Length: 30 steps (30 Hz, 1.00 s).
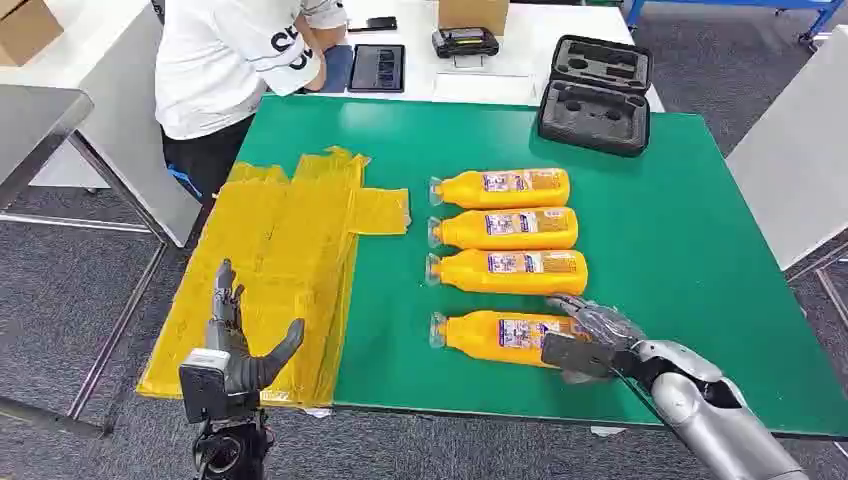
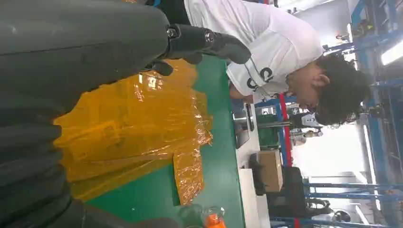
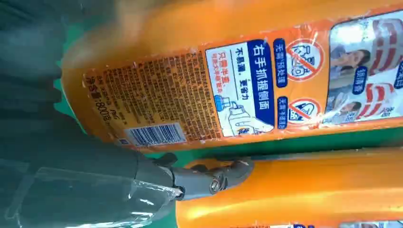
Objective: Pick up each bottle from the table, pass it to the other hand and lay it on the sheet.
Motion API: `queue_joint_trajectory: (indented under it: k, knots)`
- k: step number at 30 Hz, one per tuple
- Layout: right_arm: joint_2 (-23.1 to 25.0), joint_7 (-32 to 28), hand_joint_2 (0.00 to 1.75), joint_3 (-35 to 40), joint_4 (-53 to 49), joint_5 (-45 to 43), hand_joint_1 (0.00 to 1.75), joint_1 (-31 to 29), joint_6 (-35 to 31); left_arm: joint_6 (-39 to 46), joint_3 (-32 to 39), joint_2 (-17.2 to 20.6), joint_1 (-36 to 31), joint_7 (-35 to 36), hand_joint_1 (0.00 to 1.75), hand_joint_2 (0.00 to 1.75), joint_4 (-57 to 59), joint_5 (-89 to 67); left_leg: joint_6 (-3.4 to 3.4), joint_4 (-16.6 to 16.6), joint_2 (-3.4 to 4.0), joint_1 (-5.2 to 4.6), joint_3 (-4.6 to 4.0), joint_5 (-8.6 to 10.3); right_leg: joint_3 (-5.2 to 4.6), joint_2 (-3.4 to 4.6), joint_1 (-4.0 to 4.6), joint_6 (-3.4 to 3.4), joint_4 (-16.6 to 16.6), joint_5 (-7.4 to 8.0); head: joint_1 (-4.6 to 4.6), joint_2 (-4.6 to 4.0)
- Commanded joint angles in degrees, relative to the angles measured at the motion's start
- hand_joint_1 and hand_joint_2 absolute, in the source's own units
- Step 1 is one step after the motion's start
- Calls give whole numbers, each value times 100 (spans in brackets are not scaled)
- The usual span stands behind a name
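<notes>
4 orange bottles lie side by side on green desk (image 1: 690,250), long axes running L-R, caps toward yellow sheet (image 1: 270,270). R hand (image 1: 590,335) wrapped round base end of nearest bottle (image 1: 495,335), bottle on desk. L hand (image 1: 240,340) over sheet, fingers apart, holding nothing.

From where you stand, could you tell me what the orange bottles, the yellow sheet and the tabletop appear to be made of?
Orange bottles: probably glossy plastic, given the highlights along their sides; clear caps and printed, shiny film labels.
Yellow sheet: thin translucent plastic film, crinkled and glinting.
Tabletop: a smooth, slightly glossy green surface showing soft glare near its far edge; perhaps a mat or laminate, I cannot tell which.
</notes>
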Motion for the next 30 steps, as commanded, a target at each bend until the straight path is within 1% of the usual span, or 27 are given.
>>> queue_joint_trajectory:
  k: [1, 2, 4, 5, 7, 10, 11, 13, 14, 15, 16, 17, 19, 20, 21, 22, 23, 24, 25, 26, 27, 29, 30]
  knots:
    - [-115, -112, 175, 545, 297, 40, 140, -289, 375, 10, -49, 154, -127, 16, 0, 175, 197, 60, -6, -5, 5, 2, 20, -6, 17, 5, 2, -7, -5, -4, 0, 0]
    - [-130, -127, 175, 599, 321, 49, 147, -347, 436, 10, -51, 156, -150, 16, 0, 175, 211, 67, -10, -5, 7, 4, 36, -14, 34, 8, 4, -10, -6, -11, 0, 0]
    - [-84, -155, 175, 715, 474, 48, 159, -552, 533, 15, -54, 150, -219, 20, 0, 175, 263, 75, -6, -4, 6, 1, 19, -5, 15, 6, 1, -6, -4, -3, 0, 0]
    - [-39, -156, 175, 746, 572, 59, 168, -616, 542, 16, -52, 148, -238, 23, 0, 175, 286, 82, -9, -6, 11, 2, 36, -12, 31, 12, 3, -10, -6, -8, 0, 0]
    - [36, -199, 175, 854, 726, 77, 175, -749, 492, 29, -49, 161, -248, 28, 0, 175, 305, 105, -6, -5, 13, 2, 21, -4, 15, 15, 2, -6, -6, 0, -2, 0]
    - [42, -222, 175, 928, 834, 86, 175, -844, 499, 22, -71, 164, -269, 27, 0, 175, 390, 119, -10, -9, 14, 4, 44, -10, 38, 15, 5, -12, -10, -5, -2, 0]
    - [30, -225, 175, 928, 839, 84, 175, -846, 504, 22, -73, 162, -266, 27, 0, 175, 394, 119, -8, -8, 12, 2, 33, -6, 27, 13, 2, -9, -8, -3, 0, 0]
    - [5, -234, 175, 928, 850, 81, 175, -831, 509, 22, -80, 155, -262, 27, 0, 175, 401, 119, -13, -11, 15, 4, 58, -17, 52, 16, 5, -15, -11, -12, 0, 0]
    - [-14, -250, 175, 927, 841, 74, 175, -798, 500, 21, -86, 149, -263, 27, 0, 175, 412, 119, -5, -7, 8, 2, 25, -4, 21, 9, 2, -6, -7, -2, -2, 0]
    - [-39, -256, 175, 918, 800, 71, 175, -758, 484, 21, -93, 146, -266, 27, 0, 175, 428, 119, -8, -8, 7, 5, 42, -10, 39, 9, 5, -10, -11, -8, 0, 0]
    - [-48, -270, 175, 884, 729, 58, 175, -681, 427, 26, -102, 147, -260, 28, 0, 175, 433, 119, -6, -9, 3, 2, 34, -6, 31, 4, 2, -7, -9, -6, -2, 0]
    - [-61, -275, 175, 853, 658, 54, 175, -616, 384, 22, -120, 160, -261, 25, 0, 175, 443, 120, -9, -10, 4, 4, 48, -12, 45, 5, 5, -10, -10, -11, 0, 0]
    - [59, -363, 175, 609, 522, -37, 175, -416, 68, 10, -131, 179, -248, 17, 0, 175, 445, 148, -6, -9, 0, 3, 33, -5, 30, 2, 3, -7, -9, -6, -2, 0]
    - [147, -461, 175, 474, 447, -71, 175, -306, -158, 8, -120, 179, -235, 13, 0, 175, 441, 164, -5, -9, 0, 4, 25, -3, 24, 1, 4, -6, -10, -3, 0, 0]
    - [307, -638, 175, 249, 333, -86, 175, -112, -448, -23, -104, 182, -197, 3, 0, 175, 424, 209, -9, -11, 0, 6, 43, -9, 42, 1, 7, -10, -14, -8, 0, 0]
    - [451, -749, 175, 43, 257, -161, 175, 37, -575, -63, -95, 180, -183, -9, 0, 175, 428, 250, -8, -11, 1, 7, 36, -7, 35, 2, 7, -9, -13, -5, 0, 0]
    - [556, -864, 175, -73, 171, -161, 175, 135, -737, -99, -90, 174, -182, -18, 0, 175, 439, 282, -10, -14, 6, 8, 47, -10, 44, 7, 9, -12, -16, -7, -2, 0]
    - [867, -1284, 175, -342, 114, -262, 175, 297, -1028, -216, -88, 162, -207, -24, 0, 175, 469, 352, -8, -12, 5, 8, 31, -5, 29, 7, 8, -10, -14, -2, 0, 0]
    - [1070, -1402, 175, -490, 53, -275, 175, 393, -1182, -289, -70, 136, -216, -10, 0, 175, 481, 375, -12, -15, 10, 8, 47, -11, 41, 12, 9, -15, -14, -7, 0, 0]
    - [1233, -1555, 175, -566, -15, -185, 175, 469, -1370, -362, -44, 105, -226, 5, 0, 175, 496, 394, -9, -11, 11, 7, 24, -6, 20, 13, 7, -10, -11, -1, -2, 0]
    - [1497, -1830, 175, -760, -159, -324, 175, 623, -1513, -508, -52, 91, -282, 20, 0, 175, 544, 437, -14, -14, 19, 9, 46, -15, 39, 22, 10, -16, -12, -8, 2, 0]
    - [1780, -2026, 175, -919, -374, -280, 175, 760, -1736, -668, -41, 73, -339, 35, 0, 175, 590, 552, -11, -11, 12, 10, 28, -9, 23, 15, 13, -12, -9, -4, -2, 0]
    - [1963, -2218, 175, -1015, -460, -423, 175, 798, -1761, -781, -44, 78, -378, 51, 0, 175, 618, 638, -22, -15, 20, 13, 69, -26, 59, 24, 15, -23, -9, -19, -2, 0]
